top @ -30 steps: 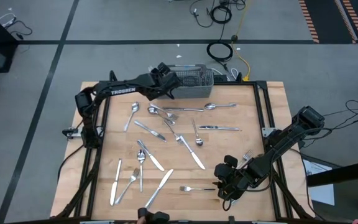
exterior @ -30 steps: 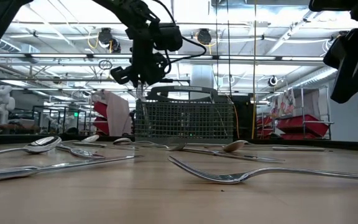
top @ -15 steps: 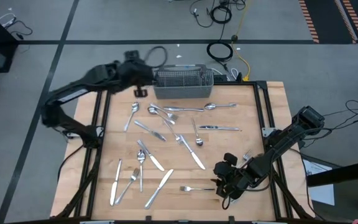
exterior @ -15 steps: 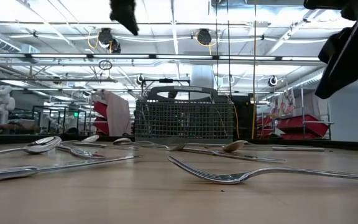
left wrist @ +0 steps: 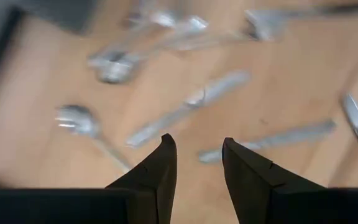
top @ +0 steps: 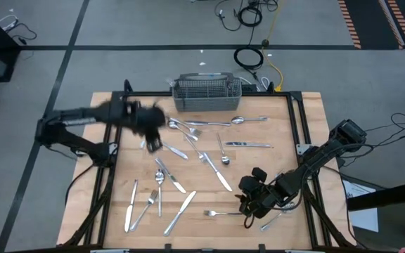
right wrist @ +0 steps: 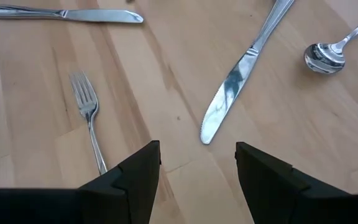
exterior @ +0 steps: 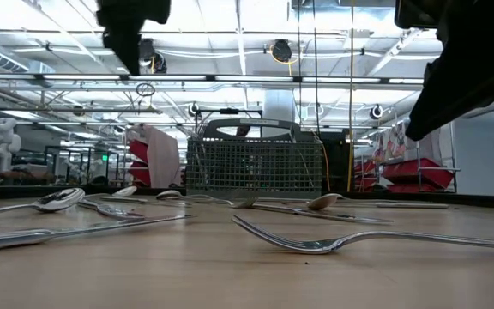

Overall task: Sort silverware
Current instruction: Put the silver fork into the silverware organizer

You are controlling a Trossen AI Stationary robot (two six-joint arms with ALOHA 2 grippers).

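Note:
The silverware lies scattered flat on the wooden table (top: 301, 119): several forks, spoons and knives. A grey wire-mesh basket (top: 207, 93) stands at the far edge. My left gripper (top: 152, 133) hangs open above the far-left pieces, with a knife (left wrist: 191, 106) and a spoon (left wrist: 79, 121) beneath it and nothing between its fingers. My right gripper (top: 248, 202) hovers open over the near right part, slanting down. Below it lie a fork (right wrist: 89, 118) and a knife (right wrist: 229, 90). It touches neither.
The black frame rails (top: 302, 140) run along the table's edges. The basket (exterior: 254, 165) stands behind a fork (exterior: 333, 243) in the low view. Bare wood shows at the near right corner and between the scattered pieces.
My left gripper has swung away from the basket, first toward the table's left edge and upward, then toward the near side over the scattered silverware, rolling about as it went. Its fingers keep the same gap. The silverware on the table has stayed in place.

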